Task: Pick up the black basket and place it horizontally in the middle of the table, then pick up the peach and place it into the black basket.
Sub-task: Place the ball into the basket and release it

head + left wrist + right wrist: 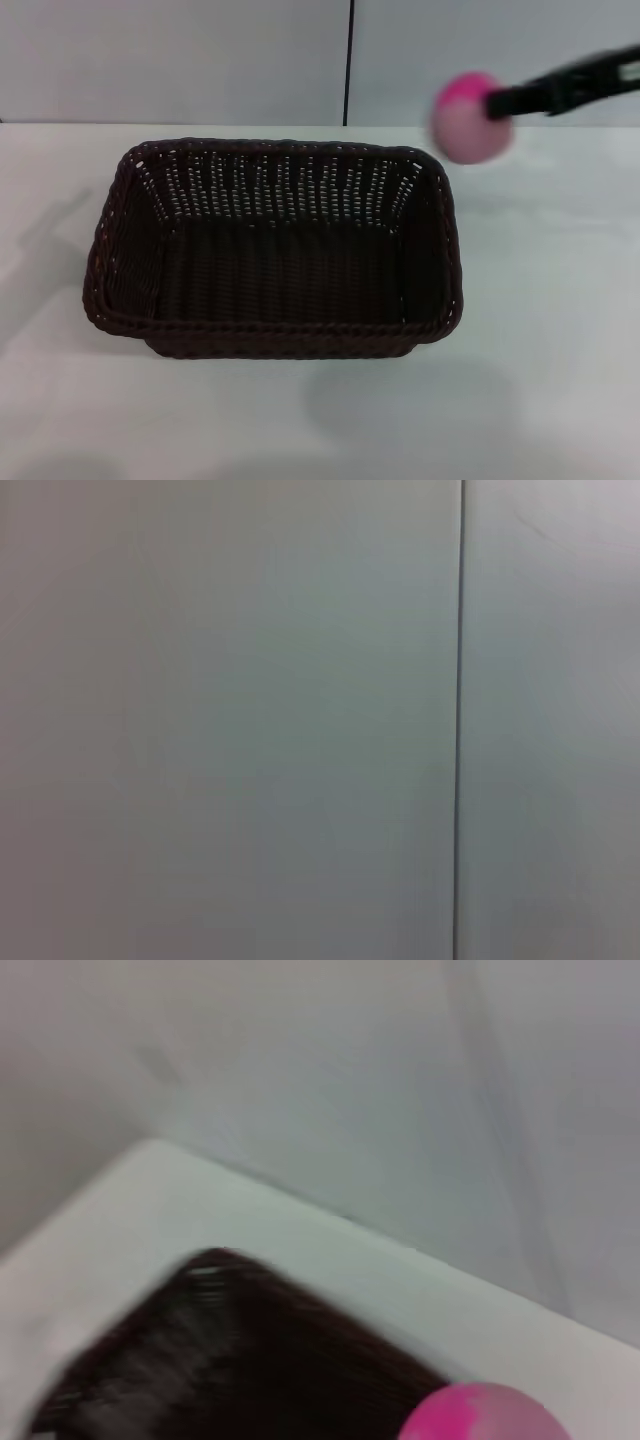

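Observation:
The black basket [275, 250] lies lengthwise across the middle of the white table [550, 330], open side up and empty. My right gripper [492, 103] reaches in from the upper right, shut on the peach [468, 118]. It holds the peach in the air just beyond the basket's far right corner. The right wrist view shows the peach [485, 1415] above the basket [230, 1360]. My left gripper is out of view; its wrist view shows only a wall.
A grey panelled wall [200, 60] with a dark vertical seam [348, 60] stands behind the table. A faint shadow lies on the table in front of the basket [400, 400].

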